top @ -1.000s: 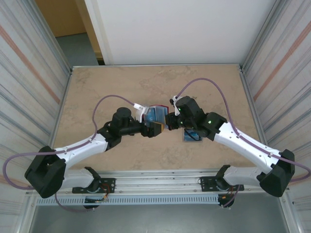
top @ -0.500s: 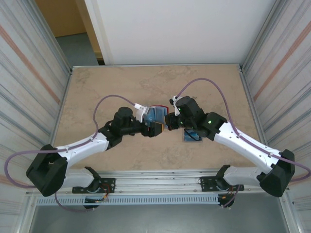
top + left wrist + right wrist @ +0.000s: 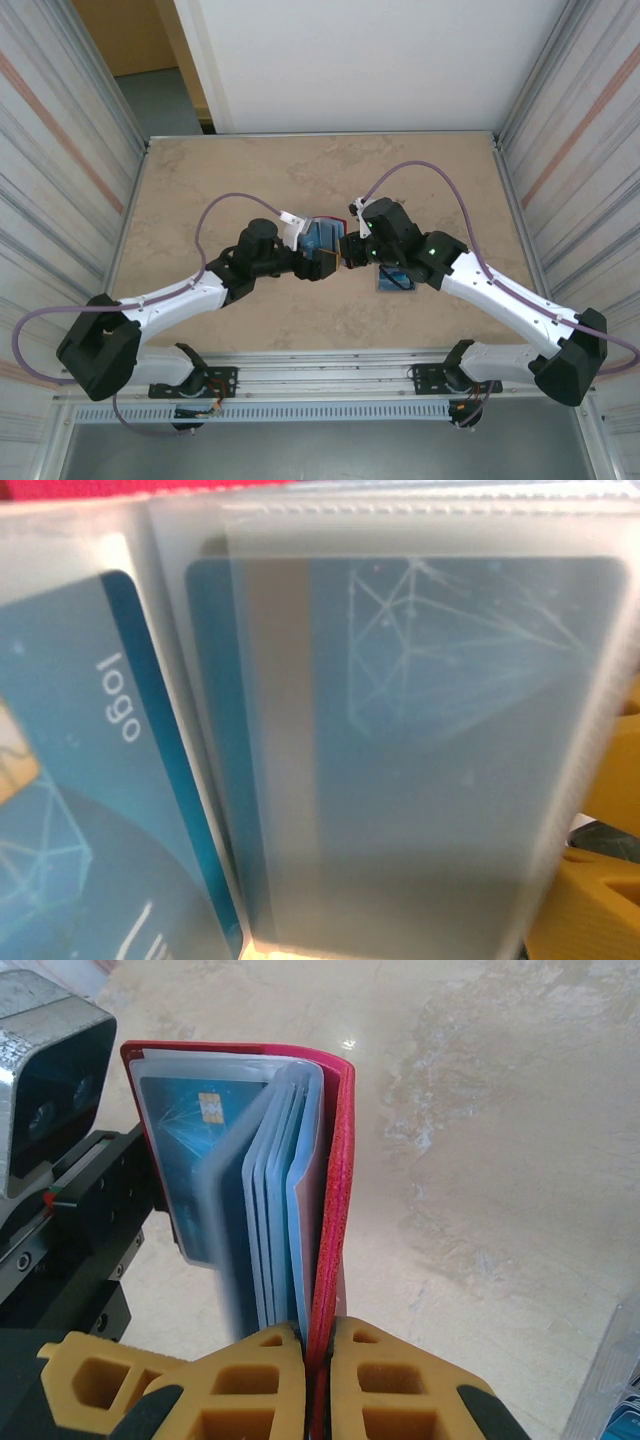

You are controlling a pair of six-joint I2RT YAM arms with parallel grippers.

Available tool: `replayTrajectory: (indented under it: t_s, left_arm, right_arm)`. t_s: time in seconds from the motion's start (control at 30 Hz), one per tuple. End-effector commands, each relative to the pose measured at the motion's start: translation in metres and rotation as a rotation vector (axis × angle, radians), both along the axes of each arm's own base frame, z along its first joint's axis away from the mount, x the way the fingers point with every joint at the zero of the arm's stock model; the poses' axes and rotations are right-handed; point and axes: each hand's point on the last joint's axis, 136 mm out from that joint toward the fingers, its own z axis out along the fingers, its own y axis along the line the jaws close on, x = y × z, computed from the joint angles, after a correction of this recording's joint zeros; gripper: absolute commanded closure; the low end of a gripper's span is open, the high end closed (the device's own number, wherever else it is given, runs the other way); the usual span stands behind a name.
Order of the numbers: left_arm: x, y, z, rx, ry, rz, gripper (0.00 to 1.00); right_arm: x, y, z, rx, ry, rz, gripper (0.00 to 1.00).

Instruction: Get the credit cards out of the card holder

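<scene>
1. Two yellow ribbed pads (image 3: 250, 1360) of the right end effector (image 3: 305, 1345) sit nearest my wrist camera. They are pressed together on the bottom edge of the red, grainy, leather-like bifold card holder (image 3: 335, 1160), which is held upright between the two arms.
2. Just beyond the pads, frosted clear plastic sleeves (image 3: 275, 1210) fan out from the spine. They look thin, floppy and slick, so I judge they will bend rather than resist a pull.
3. A teal-blue plastic credit card with a gold chip (image 3: 185, 1130) lies flat in the outermost sleeve. My left wrist view shows a blue banded credit card (image 3: 450, 730) behind its hazy sleeve, with a blue card printed "logo" (image 3: 90, 780) beside it.
4. The left end effector (image 3: 318, 262) is tight against the sleeves; I cannot tell whether its fingers are apart or together.
5. To do this step well, I would hold the cover firmly, pinch only the card's edge at the sleeve mouth, never the sleeve, and draw straight along the opening. A skewed pull would likely jam the stiff corners.
6. Further off, a clear plastic tray of blue cards stands on the beige marbled worktop (image 3: 220, 180) beneath the right arm, so I judge the job partly done.
</scene>
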Motion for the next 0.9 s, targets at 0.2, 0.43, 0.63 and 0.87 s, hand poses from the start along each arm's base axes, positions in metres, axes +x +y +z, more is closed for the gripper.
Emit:
replayTrajectory:
  t_s: [0.2,0.43,0.63,0.87]
  left_arm:
    - [-0.003,0.009,0.012,-0.041,-0.038,0.024,0.18]
    - [-0.003,0.014,0.015,-0.074,-0.027,0.032,0.35]
    - [-0.003,0.015,0.016,-0.078,-0.026,0.028,0.36]
    - [-0.003,0.017,0.014,-0.073,-0.022,0.035,0.41]
  right_arm:
    - [0.003,-0.007,0.020,0.048,-0.066,-0.026,1.00]
    - [0.004,-0.007,0.017,0.055,-0.058,-0.027,1.00]
    - [0.005,-0.007,0.016,0.074,-0.048,-0.026,1.00]
    - [0.004,-0.006,0.020,0.120,-0.039,-0.016,1.00]
